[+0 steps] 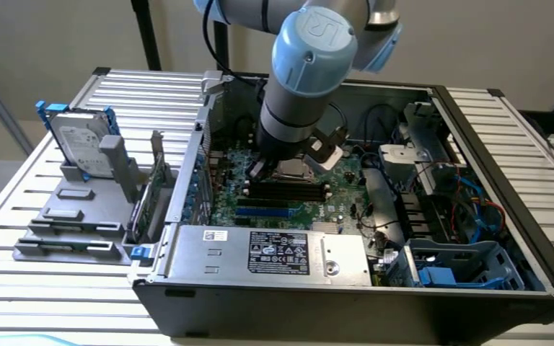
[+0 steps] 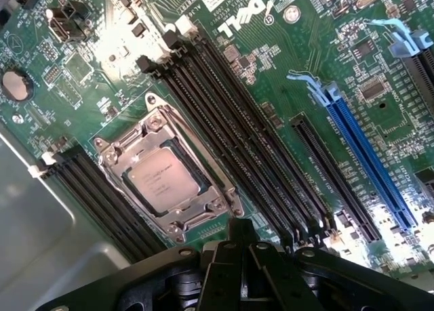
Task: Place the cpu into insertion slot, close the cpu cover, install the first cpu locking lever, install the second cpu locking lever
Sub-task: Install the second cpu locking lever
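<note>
**Tech:** Where's the cpu right now?

**Me:** The cpu (image 2: 165, 180) lies flat in the insertion slot (image 2: 112, 163), its pale lid facing up. The cpu cover (image 2: 191, 213) looks to be folded down around it, a silvery frame ringing the chip on all sides. I'd judge the placing done and the cover closed, because nothing stands up from the socket.

**Tech:** And your pincer?

**Me:** My pincer (image 2: 242, 238) has its fingers drawn together with nothing between them. It hangs just beside the socket, on the side toward the long black memory slots (image 2: 224, 128), above the board and not touching the cover as far as I can tell.

**Tech:** Why shut, if you carry nothing?

**Me:** My guess: a closed tip is narrow, which suits pushing a thin lever better than spread fingers would. I can't make out the levers clearly, so I won't say whether either is latched.

**Tech:** How do you sit from outside?

**Me:** In the exterior view my arm (image 1: 301, 86) comes down nearly straight into the open computer case (image 1: 489, 295), the pincer (image 1: 279, 170) low over the green motherboard (image 1: 340, 187). The case lies on its side on the slatted bench (image 1: 55, 281), so the board faces up and I can reach it from above. A hard drive (image 1: 77, 140) stands in a grey rack on the exterior view's left, well apart from my work.
</note>
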Controlling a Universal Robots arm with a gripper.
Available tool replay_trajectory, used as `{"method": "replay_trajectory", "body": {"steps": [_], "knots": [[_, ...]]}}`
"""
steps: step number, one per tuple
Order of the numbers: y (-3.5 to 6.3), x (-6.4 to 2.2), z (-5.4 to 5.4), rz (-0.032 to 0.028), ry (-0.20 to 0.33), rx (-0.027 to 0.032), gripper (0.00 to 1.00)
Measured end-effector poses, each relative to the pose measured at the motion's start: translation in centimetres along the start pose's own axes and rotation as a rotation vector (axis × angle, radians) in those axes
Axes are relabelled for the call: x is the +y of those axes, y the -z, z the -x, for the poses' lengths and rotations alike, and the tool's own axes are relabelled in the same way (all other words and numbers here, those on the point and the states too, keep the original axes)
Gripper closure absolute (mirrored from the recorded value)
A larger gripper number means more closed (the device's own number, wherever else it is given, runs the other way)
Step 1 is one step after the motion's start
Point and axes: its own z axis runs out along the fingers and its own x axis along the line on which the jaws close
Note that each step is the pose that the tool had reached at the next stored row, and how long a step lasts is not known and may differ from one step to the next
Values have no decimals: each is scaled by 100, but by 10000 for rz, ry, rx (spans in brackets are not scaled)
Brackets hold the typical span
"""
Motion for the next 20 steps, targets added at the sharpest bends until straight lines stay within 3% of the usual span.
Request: {"method": "replay_trajectory", "body": {"steps": [20], "knots": [[-185, -8, -10, 13, -1, -7, 89]]}}
